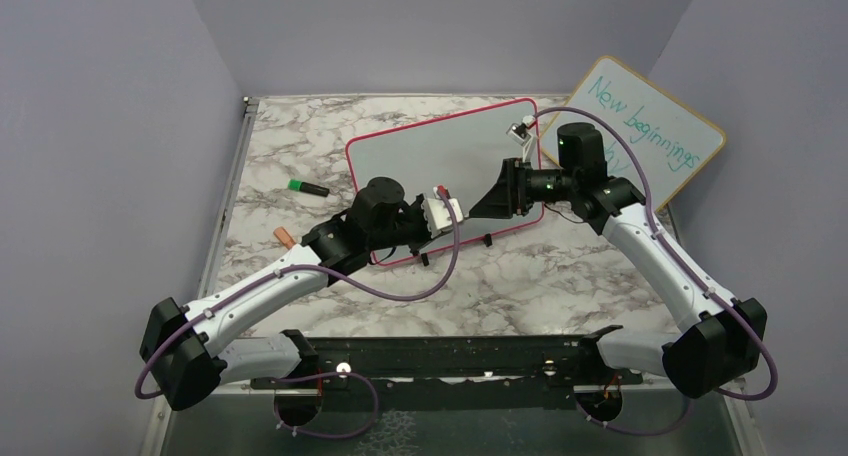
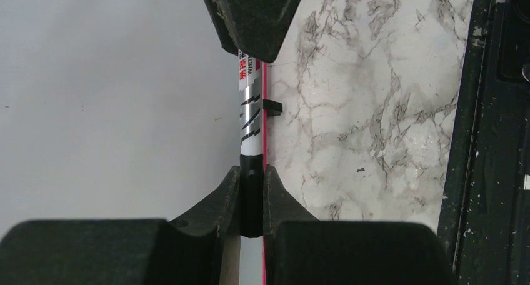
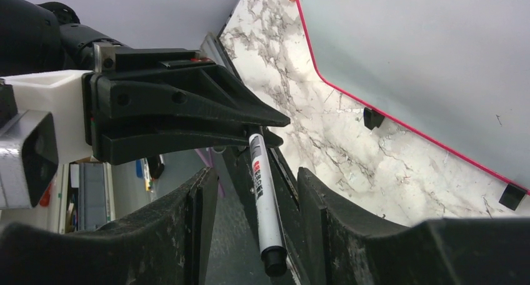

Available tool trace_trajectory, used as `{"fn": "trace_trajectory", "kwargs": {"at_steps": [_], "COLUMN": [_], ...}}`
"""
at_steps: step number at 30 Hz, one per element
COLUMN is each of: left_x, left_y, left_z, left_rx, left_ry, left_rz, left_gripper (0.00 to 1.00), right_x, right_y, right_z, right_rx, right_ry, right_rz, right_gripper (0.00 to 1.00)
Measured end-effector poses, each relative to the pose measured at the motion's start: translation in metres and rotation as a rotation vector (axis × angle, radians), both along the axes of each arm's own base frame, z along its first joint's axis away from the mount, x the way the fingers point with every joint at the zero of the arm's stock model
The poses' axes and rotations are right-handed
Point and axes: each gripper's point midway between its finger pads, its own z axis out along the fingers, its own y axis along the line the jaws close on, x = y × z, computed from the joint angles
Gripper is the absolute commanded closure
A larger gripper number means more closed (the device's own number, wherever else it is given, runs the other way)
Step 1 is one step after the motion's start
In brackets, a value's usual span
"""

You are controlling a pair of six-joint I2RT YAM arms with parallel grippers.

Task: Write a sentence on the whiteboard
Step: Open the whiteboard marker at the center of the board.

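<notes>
Nearest, at the table's near edge: left arm base (image 1: 180, 361), with right arm base (image 1: 715, 351) well apart on the other side. Both arms reach in toward mid-table (image 1: 560, 276), which is marble-patterned.

Left side: small orange object (image 1: 285, 236) lies just beside the left arm, too small to identify. Farther back, a green-and-black marker (image 1: 308, 187) lies on the marble, near the board's left edge but apart from it.

Centre: whiteboard (image 1: 430, 151) with a pink-red frame lies flat on the table, skewed so its right end sits farther away. Over its near edge is the left gripper (image 2: 252, 172), fingers pinched tight on the black section of a white-barrelled marker pen (image 2: 250, 116). In the left wrist view the pen runs along the frame edge. One black foot (image 2: 273, 105) of the board juts out just beside it.

Right of that: right gripper (image 3: 256, 170) meets the left one tip to tip. Its fingers stand apart, one on each side of the pen's barrel, with a gap showing on both sides.

Far right: right gripper's wrist camera on its white mount (image 1: 520, 129), above the whiteboard's far right corner. Beyond it, by the right wall, a wood-framed board (image 1: 655, 126) carries teal writing, "New beginnings".
</notes>
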Motion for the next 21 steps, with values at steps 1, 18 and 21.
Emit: {"fn": "trace_trajectory", "kwargs": {"at_steps": [1,18,21], "left_x": [-0.0005,-0.0016,-0.0017], "left_y": [0.0003,0.0036,0.0046], "left_z": [-0.0014,-0.0086,-0.0077], "left_rx": [0.003,0.049,0.061], "left_ry": [0.002,-0.035,-0.043], "left_rz": [-0.002,-0.034,-0.041], "left_gripper": [1.0,1.0,1.0], "right_x": [0.0003,-0.0022,-0.0048], "right_y": [0.0002,-0.0007,-0.0008], "right_z": [0.0005,-0.0041,-0.0075], "right_rx": [0.002,-0.011,-0.019], "right_ry": [-0.002,-0.009,0.0], "right_rz": [0.0,0.021,0.032], "right_gripper": [0.47,0.64,0.65]}}
